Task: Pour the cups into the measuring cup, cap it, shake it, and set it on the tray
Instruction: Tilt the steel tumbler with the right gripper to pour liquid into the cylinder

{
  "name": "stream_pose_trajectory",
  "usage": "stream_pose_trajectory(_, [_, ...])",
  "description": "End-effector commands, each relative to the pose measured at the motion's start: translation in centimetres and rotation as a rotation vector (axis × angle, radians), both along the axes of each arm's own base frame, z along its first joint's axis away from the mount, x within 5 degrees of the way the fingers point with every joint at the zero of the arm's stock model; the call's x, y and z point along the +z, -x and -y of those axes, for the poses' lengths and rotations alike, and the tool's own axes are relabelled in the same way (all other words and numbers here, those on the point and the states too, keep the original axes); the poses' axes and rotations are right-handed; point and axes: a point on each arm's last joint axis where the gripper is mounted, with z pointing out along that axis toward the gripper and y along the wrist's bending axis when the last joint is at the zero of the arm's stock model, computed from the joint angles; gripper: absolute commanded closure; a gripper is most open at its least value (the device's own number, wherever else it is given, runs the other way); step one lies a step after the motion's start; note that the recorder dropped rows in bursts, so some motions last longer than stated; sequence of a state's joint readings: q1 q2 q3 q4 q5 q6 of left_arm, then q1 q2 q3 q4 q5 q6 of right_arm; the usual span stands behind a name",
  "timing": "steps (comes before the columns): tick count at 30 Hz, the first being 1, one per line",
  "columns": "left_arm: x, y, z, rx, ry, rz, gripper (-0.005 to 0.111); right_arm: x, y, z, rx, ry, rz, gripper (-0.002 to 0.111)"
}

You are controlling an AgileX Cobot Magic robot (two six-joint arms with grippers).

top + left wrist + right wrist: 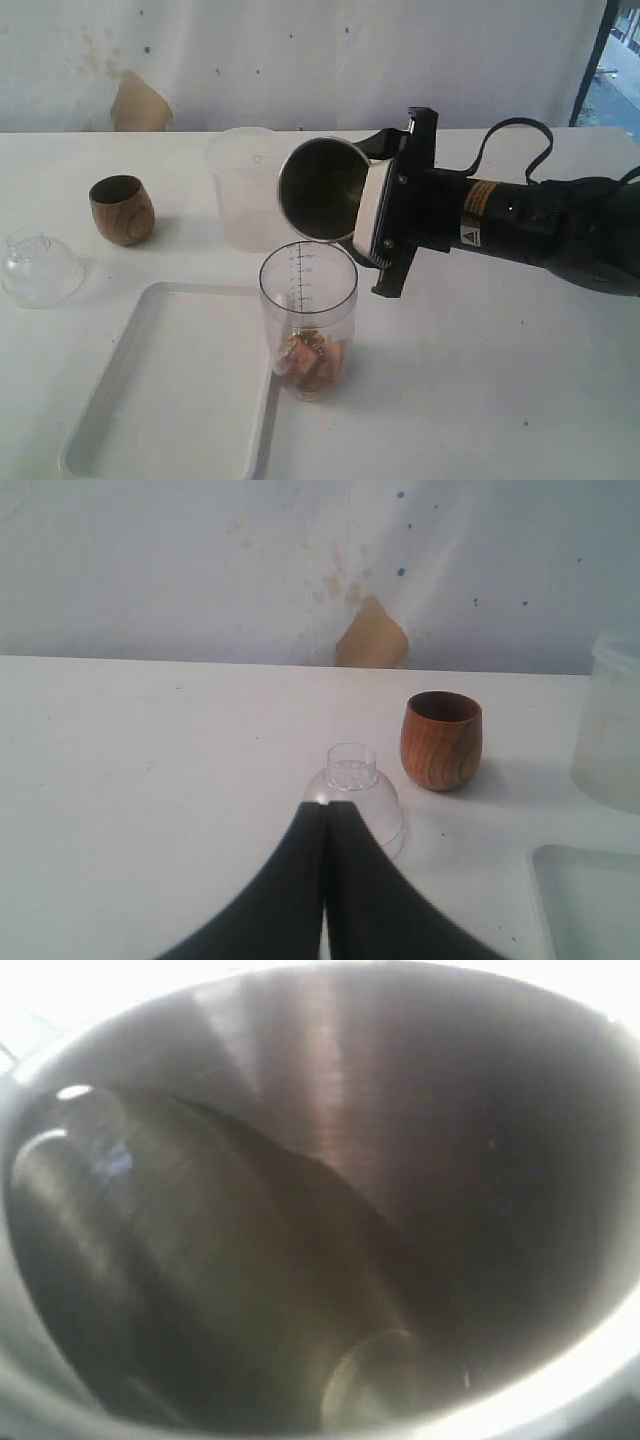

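Sideways, right claw (368,200) clamps tipped tumbler (322,188), above measuring cup (308,300)

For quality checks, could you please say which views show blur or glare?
Right wrist view: tapered stainless-steel tumbler fills it, blurred, edges blown out. Left wrist view: shut black jaws soft, rounded brown wooden cup sharp. Exterior view: evenly lit.

Soft, diffuse light fills the exterior view; the white desk (500,400) is bright, shadows faint. The left wrist view is slightly hazy, the left gripper (325,812) a dark, soft-edged shape at 6 o'clock. The right wrist view is blurred, the steel tumbler (320,1210) too close, with blown-out glare at 12 and 5 o'clock.
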State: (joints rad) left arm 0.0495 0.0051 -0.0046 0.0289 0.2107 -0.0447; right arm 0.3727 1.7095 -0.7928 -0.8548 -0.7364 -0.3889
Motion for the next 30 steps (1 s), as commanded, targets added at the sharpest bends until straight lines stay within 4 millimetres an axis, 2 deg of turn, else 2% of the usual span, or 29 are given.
stream_pose_trajectory(1, [-0.04, 0.01, 0.02, -0.002, 0.001, 0.010, 0.107, 1.30, 0.02, -0.36, 0.033, -0.032, 0.086, 0.108])
stream_pose_trajectory(30, [-0.04, 0.01, 0.02, -0.002, 0.001, 0.010, 0.107, 1.82, 0.12, -0.52, 0.087, 0.034, 0.276, 0.108])
